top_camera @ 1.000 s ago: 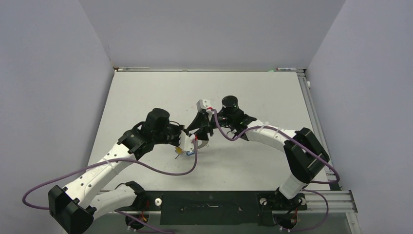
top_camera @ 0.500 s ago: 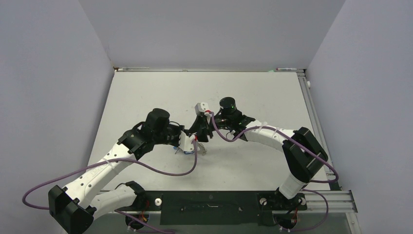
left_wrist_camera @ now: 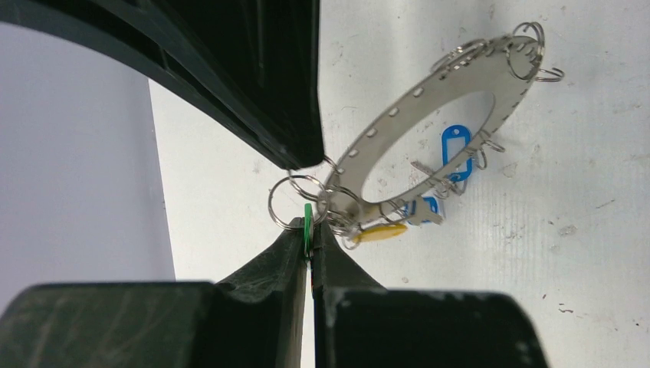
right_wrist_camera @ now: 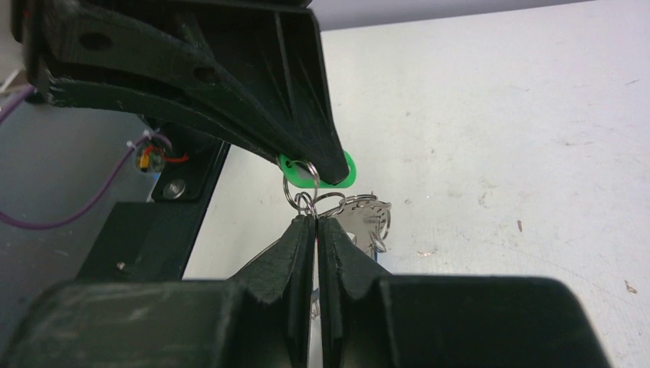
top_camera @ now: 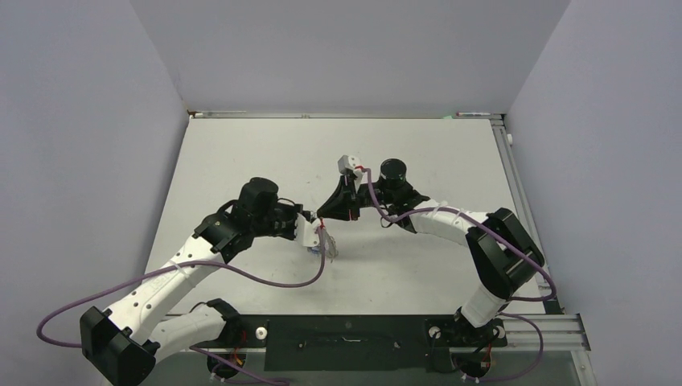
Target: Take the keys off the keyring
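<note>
Left gripper [left_wrist_camera: 310,230] is clamped on the green tag [right_wrist_camera: 341,180], so the keyring [left_wrist_camera: 398,115] hangs from it, tilted, over the table [left_wrist_camera: 575,192] between the two arms. Right gripper [right_wrist_camera: 316,222] has its fingers pressed together at the small wire loops [right_wrist_camera: 306,201] just beside that tag. Whether a loop is actually pinched is unclear.

The keyring looks like a thin, stiff, light metal band that is likely slick, so it is better taken flat across the band. The keys [right_wrist_camera: 368,215] are tiny and dangle loose. The tags give more to grip: the blue tag [left_wrist_camera: 454,146] and the yellow tag [left_wrist_camera: 381,232] hang below the band.

The key count is hard to make out because the loops overlap. The top view shows the cluster only as a speck. Whether the ring's far edge touches the table cannot be told.
</note>
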{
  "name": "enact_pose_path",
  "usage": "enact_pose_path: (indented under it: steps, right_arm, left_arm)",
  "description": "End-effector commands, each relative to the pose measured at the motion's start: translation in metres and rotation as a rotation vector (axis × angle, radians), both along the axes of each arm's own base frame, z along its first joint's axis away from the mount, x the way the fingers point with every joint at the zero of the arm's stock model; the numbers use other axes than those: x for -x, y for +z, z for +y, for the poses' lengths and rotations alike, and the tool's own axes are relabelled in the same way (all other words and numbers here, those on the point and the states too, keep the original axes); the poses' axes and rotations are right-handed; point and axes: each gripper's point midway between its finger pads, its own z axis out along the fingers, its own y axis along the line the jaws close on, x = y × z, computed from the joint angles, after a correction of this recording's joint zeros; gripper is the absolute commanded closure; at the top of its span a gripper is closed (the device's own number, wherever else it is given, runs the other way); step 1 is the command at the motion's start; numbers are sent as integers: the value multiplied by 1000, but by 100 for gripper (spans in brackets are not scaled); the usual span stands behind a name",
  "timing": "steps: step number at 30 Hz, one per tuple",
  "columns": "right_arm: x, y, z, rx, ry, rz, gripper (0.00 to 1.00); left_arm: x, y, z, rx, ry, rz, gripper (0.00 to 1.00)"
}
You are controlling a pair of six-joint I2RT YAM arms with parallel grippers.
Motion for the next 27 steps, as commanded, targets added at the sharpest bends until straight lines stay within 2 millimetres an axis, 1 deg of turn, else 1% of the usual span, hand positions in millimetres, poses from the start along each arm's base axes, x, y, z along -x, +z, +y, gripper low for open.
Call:
enact_pose_path:
  steps: [1, 3, 6, 10, 19, 23, 27]
  right_arm:
    - [-1, 59, -8, -199, 0, -47, 95]
    - [3, 57, -7, -198, 10, -35, 95]
    - [9, 49, -6, -183, 23, -33, 95]
    - [7, 38, -5, -155, 14, -39, 95]
    - [6, 36, -6, -149, 9, -46, 95]
    - [2, 38, -9, -152, -8, -49, 95]
    - [1, 33, -10, -141, -11, -53, 95]
  left_arm:
    - [-1, 4, -2, 32, 4, -9, 100]
    - [-2, 6, -4, 37, 7, -2, 100]
    - [-6, 12, -7, 48, 11, -10, 100]
    - [-10, 17, -7, 53, 15, -25, 100]
    - [-9, 14, -3, 45, 31, -21, 100]
    - [-11, 11, 3, 35, 45, -17, 100]
    - [-13, 14, 5, 42, 51, -21, 100]
